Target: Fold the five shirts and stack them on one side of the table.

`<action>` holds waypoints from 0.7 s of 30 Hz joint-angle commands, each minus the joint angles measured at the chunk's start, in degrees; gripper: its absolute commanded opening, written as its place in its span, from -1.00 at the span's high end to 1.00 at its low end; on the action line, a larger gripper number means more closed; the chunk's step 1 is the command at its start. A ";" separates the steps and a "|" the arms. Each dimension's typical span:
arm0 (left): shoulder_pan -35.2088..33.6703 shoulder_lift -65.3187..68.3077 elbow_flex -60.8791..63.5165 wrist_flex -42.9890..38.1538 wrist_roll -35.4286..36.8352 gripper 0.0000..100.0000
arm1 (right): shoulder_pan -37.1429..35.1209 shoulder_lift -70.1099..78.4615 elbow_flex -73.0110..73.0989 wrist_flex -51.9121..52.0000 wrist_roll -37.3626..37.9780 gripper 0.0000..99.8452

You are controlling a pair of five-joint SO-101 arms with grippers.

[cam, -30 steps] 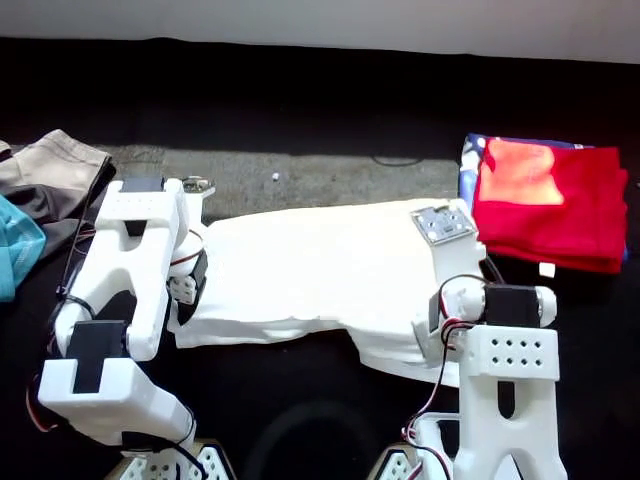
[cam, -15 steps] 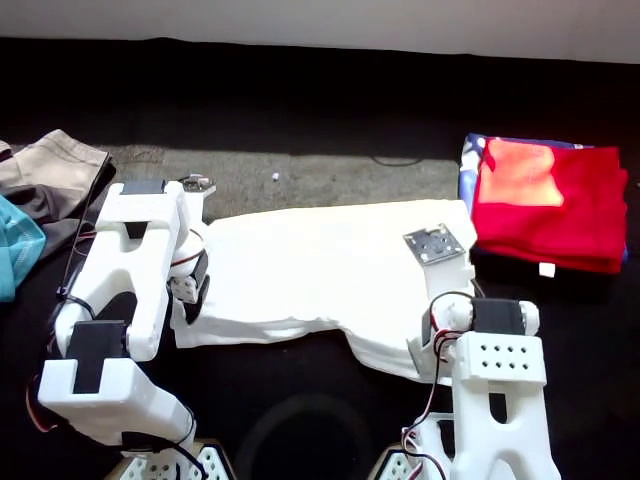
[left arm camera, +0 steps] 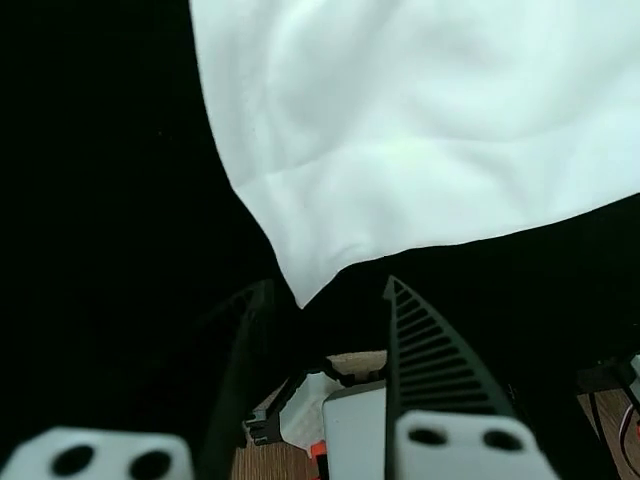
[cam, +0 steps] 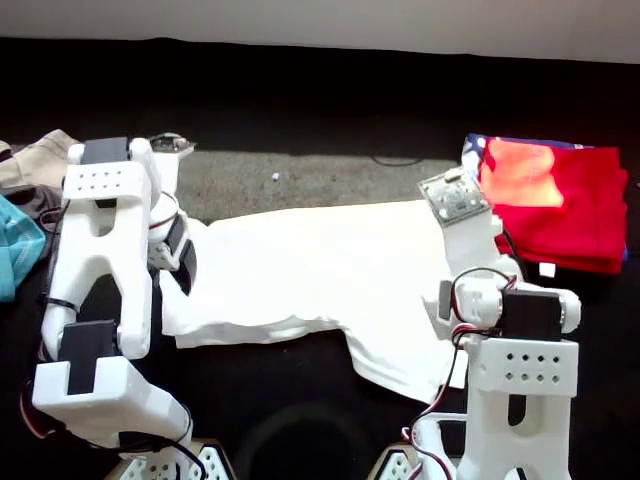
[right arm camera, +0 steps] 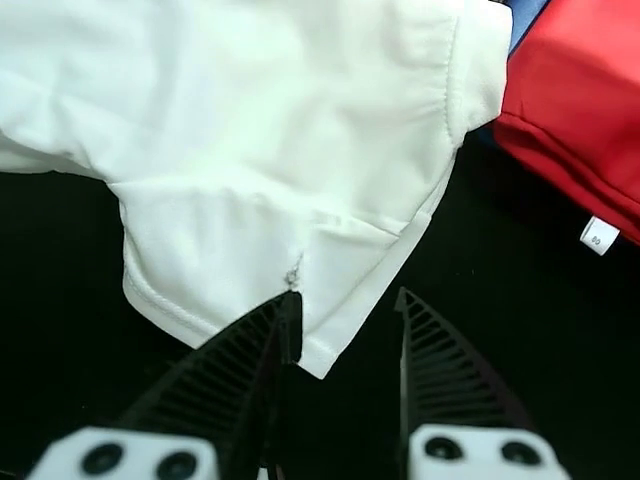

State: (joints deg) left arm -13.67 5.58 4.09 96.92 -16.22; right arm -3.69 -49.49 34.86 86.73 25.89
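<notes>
**Both jaws open and empty, white shirt lying mid-table**

Left gripper [left arm camera: 318,300]: the jaws are standing well apart and gripping nothing. One corner of the white shirt [left arm camera: 420,130] is pointing into the gap and ending right at the fingertips. I can't tell whether it's touching them.

Right gripper [right arm camera: 345,300]: these jaws are also gaping wide, with nothing clamped. A stitched corner of the shirt is lying on the table between the two fingers.

The wrist views are giving the close detail. The right one is showing a seam line, a double-stitched hem and a small grey mark near the seam. It's also catching a white tag [right arm camera: 598,235] hanging off the red cloth just beside the shirt. The left one is showing soft wrinkles and a clean straight edge.

The high view is giving the layout. The shirt is stretching across the middle of the table between the left arm [cam: 100,250] and the right arm [cam: 515,350]. It's lying mostly flat, with a flap jutting toward the near edge on the right side.

A folded stack [cam: 560,205] is sitting at the table's right edge, red on top with an orange patch and blue peeking out underneath. A loose pile [cam: 40,170] of beige, dark and teal cloth is bunching at the left edge.
</notes>
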 commanded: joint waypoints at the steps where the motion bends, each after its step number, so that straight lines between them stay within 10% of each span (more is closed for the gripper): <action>1: -0.22 -2.33 -6.37 1.49 -0.35 0.84 | 0.31 0.66 5.05 -9.01 0.79 1.00; 10: 12.88 7.87 -0.40 -9.05 9.23 0.98 | 0.40 18.68 14.29 -24.92 0.70 0.99; 21: 9.19 14.20 -3.21 -12.22 10.02 0.98 | 14.37 41.71 13.85 -37.58 5.71 0.99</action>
State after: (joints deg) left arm -3.03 20.09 4.00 84.79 -6.73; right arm 7.03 -12.13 49.19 52.18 28.70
